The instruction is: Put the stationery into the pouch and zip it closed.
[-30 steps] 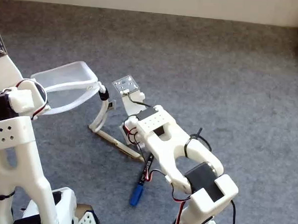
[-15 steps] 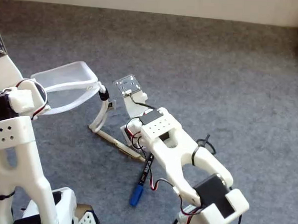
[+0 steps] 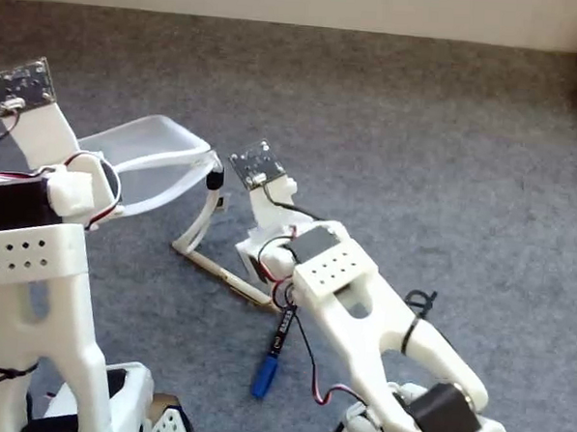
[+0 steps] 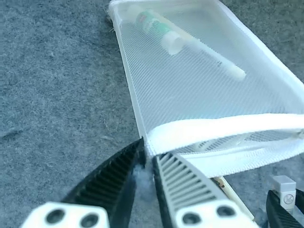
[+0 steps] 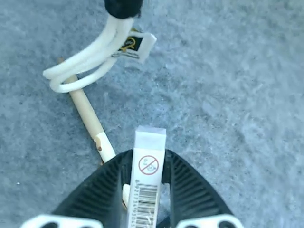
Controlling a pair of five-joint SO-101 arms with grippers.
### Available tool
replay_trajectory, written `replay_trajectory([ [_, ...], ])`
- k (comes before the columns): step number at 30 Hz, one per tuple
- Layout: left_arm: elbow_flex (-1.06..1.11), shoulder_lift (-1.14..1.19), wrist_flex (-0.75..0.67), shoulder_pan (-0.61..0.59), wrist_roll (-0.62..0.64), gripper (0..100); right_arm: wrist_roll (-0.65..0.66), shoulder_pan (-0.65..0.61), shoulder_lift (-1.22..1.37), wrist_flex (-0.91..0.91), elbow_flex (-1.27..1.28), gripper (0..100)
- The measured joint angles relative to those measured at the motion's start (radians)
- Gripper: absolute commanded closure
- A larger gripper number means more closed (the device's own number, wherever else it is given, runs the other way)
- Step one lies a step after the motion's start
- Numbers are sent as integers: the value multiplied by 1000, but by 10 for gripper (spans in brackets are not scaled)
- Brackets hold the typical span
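My left gripper (image 4: 147, 151) is shut on the white zip band of the translucent mesh pouch (image 4: 199, 80) and holds it off the grey carpet. A white tube with a green label (image 4: 183, 40) lies inside the pouch. In the high view the pouch (image 3: 151, 156) hangs at the left, its cord loop (image 3: 203, 216) trailing down. My right gripper (image 5: 148, 154) is shut on a white eraser (image 5: 147, 183) and hovers just over the carpet. Beside it lies a wooden pencil (image 5: 88, 118). A blue pen (image 3: 271, 355) rests on the carpet beneath the right arm (image 3: 362, 297).
The pouch's cord (image 5: 85, 66) with a black bead (image 5: 123, 7) and a small tag (image 5: 137, 45) lies ahead of the right gripper. The left arm (image 3: 34, 261) stands at the near left. Grey carpet (image 3: 447, 137) stretches open to the right and back.
The left arm swung the pouch a little to the right. The right arm's elbow dropped toward the near edge while its wrist tipped up, still at the pencil.
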Motion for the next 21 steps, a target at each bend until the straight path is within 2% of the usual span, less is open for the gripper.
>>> replay_trajectory([
  [12,6,0,0,51,3,993,-8,-2,-230,0,69,979],
  [18,25,0,0,75,3,993,-207,-17,-311,0,69,979],
  [21,25,0,0,75,3,993,-267,-18,-341,0,69,979],
])
